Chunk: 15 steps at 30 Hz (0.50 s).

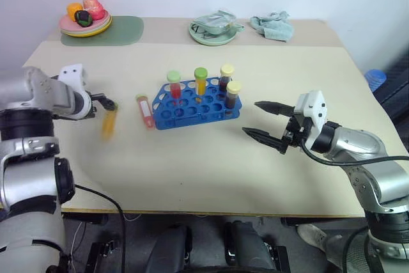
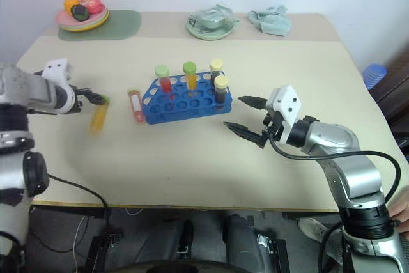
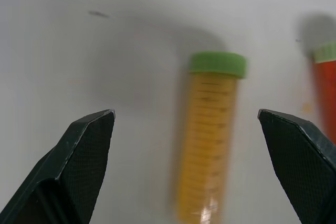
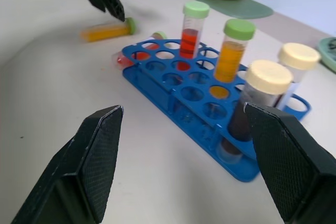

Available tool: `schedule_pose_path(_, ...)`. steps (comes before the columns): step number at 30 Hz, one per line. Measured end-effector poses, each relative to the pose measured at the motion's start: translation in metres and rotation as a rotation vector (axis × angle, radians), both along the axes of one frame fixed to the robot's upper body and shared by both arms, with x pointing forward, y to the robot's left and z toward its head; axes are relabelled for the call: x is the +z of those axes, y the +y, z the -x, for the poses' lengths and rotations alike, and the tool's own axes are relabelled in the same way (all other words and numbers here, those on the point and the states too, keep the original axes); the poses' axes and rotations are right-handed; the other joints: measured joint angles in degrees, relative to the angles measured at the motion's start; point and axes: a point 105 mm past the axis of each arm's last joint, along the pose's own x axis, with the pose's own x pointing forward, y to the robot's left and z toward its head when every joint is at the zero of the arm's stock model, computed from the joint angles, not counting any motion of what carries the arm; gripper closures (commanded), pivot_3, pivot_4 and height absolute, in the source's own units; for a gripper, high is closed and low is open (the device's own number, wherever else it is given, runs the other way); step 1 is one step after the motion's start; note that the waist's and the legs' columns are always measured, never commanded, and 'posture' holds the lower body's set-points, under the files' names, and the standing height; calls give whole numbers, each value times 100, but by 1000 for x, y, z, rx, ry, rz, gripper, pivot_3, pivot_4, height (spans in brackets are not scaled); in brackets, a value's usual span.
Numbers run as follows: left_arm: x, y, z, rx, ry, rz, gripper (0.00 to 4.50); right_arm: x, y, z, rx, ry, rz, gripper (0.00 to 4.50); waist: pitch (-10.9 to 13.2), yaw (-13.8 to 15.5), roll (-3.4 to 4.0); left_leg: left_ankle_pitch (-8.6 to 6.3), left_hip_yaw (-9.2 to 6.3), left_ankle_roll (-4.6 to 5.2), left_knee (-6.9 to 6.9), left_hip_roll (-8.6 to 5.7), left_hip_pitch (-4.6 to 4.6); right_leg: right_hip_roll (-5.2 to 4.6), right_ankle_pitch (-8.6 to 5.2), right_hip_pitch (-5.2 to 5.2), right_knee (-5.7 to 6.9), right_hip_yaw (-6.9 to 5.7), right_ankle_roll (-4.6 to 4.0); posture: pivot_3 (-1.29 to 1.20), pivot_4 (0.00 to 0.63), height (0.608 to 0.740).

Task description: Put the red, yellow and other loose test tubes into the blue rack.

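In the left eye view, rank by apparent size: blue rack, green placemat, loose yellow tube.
1. blue rack, clearly largest.
2. green placemat.
3. loose yellow tube, clearly smallest.

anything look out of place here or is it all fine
Two tubes lie flat outside the blue rack: a yellow-orange tube below the open left gripper, and a red tube beside the rack's left end. Four tubes stand upright in it. No spill visible.

Lab-style test setup: beige bench (image 1: 192, 158) against plain white wall, blue rack (image 1: 195, 103) with capped test tubes (image 1: 200, 81), plate of toy food (image 1: 85, 22).
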Motion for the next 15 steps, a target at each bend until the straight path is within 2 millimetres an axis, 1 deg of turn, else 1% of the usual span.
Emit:
schedule_pose_path(3, -6, -2, -6, 15, 30, 11, 23, -1, -2, 1, -12, 0, -1, 723, 0, -4, 0, 0, 1, 0, 0, 0, 0, 0, 0, -1, 1, 0, 0, 0, 150, 740)
schedule_pose_path(4, -10, -3, -8, 23, 44, 7, 259, -1, -2, 1, -17, 2, -2, 723, 0, 0, 0, 0, 2, 0, 0, 0, 0, 0, 0, -1, 1, 0, 0, 0, 150, 740)
schedule_pose_path(6, -20, -2, -9, 37, 70, 3, 876, -3, -2, 3, -21, 5, 0, 723, 0, 2, -1, 0, 2, 0, 0, 0, -1, 0, 0, -2, 1, 0, 0, 0, 150, 740)
schedule_pose_path(7, -25, -1, -9, 45, 83, -1, 1344, -3, -2, 3, -25, 7, 0, 723, 0, 1, -1, 0, 2, 0, 0, 0, -4, 0, 0, -4, 1, 1, 0, 0, 150, 740)
schedule_pose_path(8, -24, 0, -10, 50, 83, -7, 1800, -3, -2, 4, -26, 6, 1, 723, 0, 2, -1, 0, 2, 0, 1, 0, -4, 0, 0, -4, 2, 1, 0, 0, 150, 740)
schedule_pose_path(11, -25, 4, -11, 68, 88, -21, 3443, 0, -1, 6, -24, -5, 3, 723, -1, 2, -1, 0, 2, 0, 1, 0, -4, 0, 0, -4, 4, 2, 1, 0, 150, 740)
schedule_pose_path(12, -25, 5, -11, 76, 88, -26, 3707, 1, -2, 6, -26, -8, 2, 723, -1, 4, -1, 0, 2, 0, 1, 0, -3, 0, 0, -5, 4, 2, 1, 0, 150, 740)
schedule_pose_path(15, -25, 7, -11, 92, 82, -6, 3707, 3, -2, 5, -27, -12, 2, 723, -2, 5, -1, 0, 2, 0, 1, 0, -3, -1, 0, -5, 5, 2, 1, 0, 150, 740)
